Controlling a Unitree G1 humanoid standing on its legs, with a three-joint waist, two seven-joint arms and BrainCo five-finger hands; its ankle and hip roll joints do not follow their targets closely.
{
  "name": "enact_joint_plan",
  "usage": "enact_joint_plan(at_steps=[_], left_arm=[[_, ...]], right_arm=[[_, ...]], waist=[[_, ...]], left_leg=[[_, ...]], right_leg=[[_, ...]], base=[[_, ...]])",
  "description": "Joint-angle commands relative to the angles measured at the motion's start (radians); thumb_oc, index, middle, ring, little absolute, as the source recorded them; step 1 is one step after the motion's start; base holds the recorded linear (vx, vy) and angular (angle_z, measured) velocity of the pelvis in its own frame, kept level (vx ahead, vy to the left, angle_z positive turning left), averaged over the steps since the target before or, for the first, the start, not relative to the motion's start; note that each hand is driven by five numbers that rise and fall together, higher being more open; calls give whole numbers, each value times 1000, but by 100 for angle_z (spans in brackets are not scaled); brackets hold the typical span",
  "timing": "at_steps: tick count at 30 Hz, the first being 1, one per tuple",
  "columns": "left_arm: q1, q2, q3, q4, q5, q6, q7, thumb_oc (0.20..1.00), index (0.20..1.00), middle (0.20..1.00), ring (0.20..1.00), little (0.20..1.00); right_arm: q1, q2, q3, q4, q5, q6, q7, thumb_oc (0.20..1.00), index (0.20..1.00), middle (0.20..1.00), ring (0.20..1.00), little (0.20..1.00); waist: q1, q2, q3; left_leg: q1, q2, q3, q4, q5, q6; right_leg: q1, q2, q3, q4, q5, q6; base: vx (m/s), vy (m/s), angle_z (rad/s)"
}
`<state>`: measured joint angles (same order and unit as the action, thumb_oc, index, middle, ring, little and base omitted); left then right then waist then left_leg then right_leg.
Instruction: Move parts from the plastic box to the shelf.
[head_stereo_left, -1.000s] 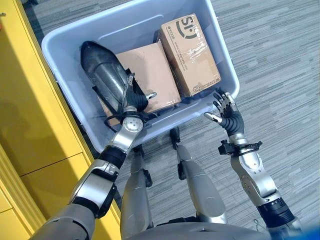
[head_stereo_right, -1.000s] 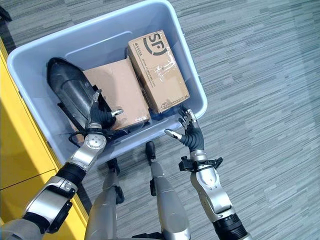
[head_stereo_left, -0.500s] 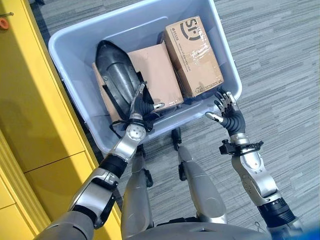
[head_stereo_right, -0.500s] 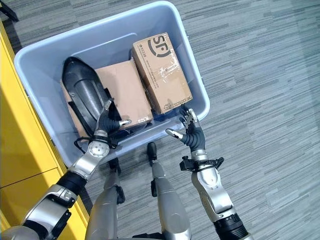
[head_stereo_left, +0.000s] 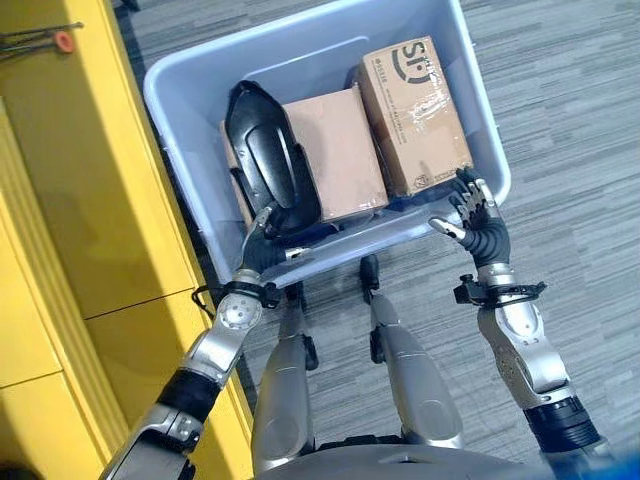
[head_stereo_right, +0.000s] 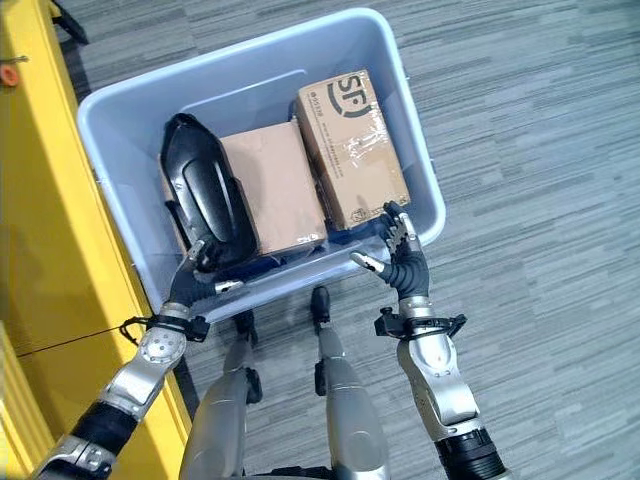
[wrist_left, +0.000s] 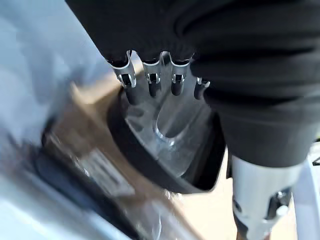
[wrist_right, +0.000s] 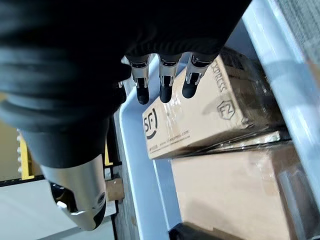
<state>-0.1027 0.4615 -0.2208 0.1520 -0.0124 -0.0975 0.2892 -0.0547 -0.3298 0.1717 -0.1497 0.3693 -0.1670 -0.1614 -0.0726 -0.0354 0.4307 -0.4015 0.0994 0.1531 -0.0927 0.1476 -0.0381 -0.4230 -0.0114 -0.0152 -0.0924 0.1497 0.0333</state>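
grey carpet under plastic box (head_stereo_left: 185, 130); left robot hand (head_stereo_left: 262, 248) open at black part (head_stereo_left: 268, 160), right robot hand (head_stereo_left: 478, 218) relaxed.

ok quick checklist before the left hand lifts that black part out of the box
1. Left hand on the black part: ok, it sits at the part's near end, just inside the box wall.
2. Grip closed on it: not ok, fingers reach over the part in the wrist view, spread open.
3. Part free of the flat cardboard box: not ok, it lies partly on it.
4. Right hand out of the way: ok, open at the plastic box near rim.
5. Taped cardboard box undisturbed: ok.
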Motion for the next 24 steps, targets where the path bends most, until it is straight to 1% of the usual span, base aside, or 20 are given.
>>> enact_joint_plan(at_steps=[1,3,5,7,8,10,17,20,22,24], left_arm=[[16,15,40,-51,-62,-76,-1,1000,1000,1000,1000,1000],[52,14,107,-173,-116,-106,17,1000,1000,1000,1000,1000],[58,6,126,-213,-141,-118,24,1000,1000,1000,1000,1000],[53,4,160,-287,-137,-136,52,1000,1000,1000,1000,1000],[53,4,161,-289,-137,-136,52,1000,1000,1000,1000,1000],[33,-17,180,-339,-150,-149,82,1000,1000,1000,1000,1000],[-14,-61,167,-330,-145,-148,129,1000,1000,1000,1000,1000],[-49,-88,151,-299,-158,-138,156,1000,1000,1000,1000,1000],[-56,-93,151,-293,-158,-138,162,1000,1000,1000,1000,1000],[-94,-111,150,-259,-153,-132,196,1000,1000,1000,1000,1000]], right_arm=[[44,-5,-45,-87,-8,-41,5,1000,1000,1000,1000,1000],[43,-6,-48,-89,-14,-37,10,1000,1000,1000,1000,1000],[40,-8,-49,-89,-15,-36,10,1000,1000,1000,1000,1000],[35,-10,-48,-97,-18,-38,8,1000,1000,1000,1000,1000],[34,-10,-48,-96,-18,-38,8,1000,1000,1000,1000,1000],[30,-12,-44,-103,-20,-39,4,1000,1000,1000,1000,1000],[21,-6,-30,-110,-21,-40,-4,1000,1000,1000,1000,1000],[5,1,-17,-108,-26,-41,-22,1000,1000,1000,1000,1000],[0,2,-15,-108,-26,-42,-26,1000,1000,1000,1000,1000],[-13,5,-8,-104,-28,-42,-41,1000,1000,1000,1000,1000]], waist=[[-19,-17,-54],[-8,-14,-56],[-5,-14,-57],[-1,-14,-56],[-3,-16,-58],[-2,-20,-56],[-4,-28,-52],[-7,-35,-47],[-8,-37,-47],[-11,-42,-39]], left_leg=[[59,9,-129,5,-71,-39],[63,7,-132,5,-72,-38],[63,8,-134,5,-71,-38],[63,9,-134,5,-71,-39],[57,7,-135,5,-66,-39],[55,7,-134,5,-67,-39],[56,11,-132,5,-70,-40],[50,12,-130,5,-69,-41],[45,11,-131,5,-64,-41],[39,13,-131,5,-61,-42]], right_leg=[[43,-67,-50,5,-79,101],[48,-69,-55,5,-81,99],[49,-70,-57,5,-81,98],[50,-70,-59,5,-81,98],[45,-71,-59,5,-76,97],[45,-71,-59,5,-75,97],[44,-69,-59,5,-77,97],[39,-67,-59,5,-76,98],[34,-67,-59,5,-72,97],[29,-65,-58,5,-71,96]], base=[[0,0,0],[-15,-5,5],[-17,-8,6],[-23,-8,7],[-40,-3,6],[-36,-5,3],[0,0,0],[0,0,0],[0,0,0],[0,0,0]])
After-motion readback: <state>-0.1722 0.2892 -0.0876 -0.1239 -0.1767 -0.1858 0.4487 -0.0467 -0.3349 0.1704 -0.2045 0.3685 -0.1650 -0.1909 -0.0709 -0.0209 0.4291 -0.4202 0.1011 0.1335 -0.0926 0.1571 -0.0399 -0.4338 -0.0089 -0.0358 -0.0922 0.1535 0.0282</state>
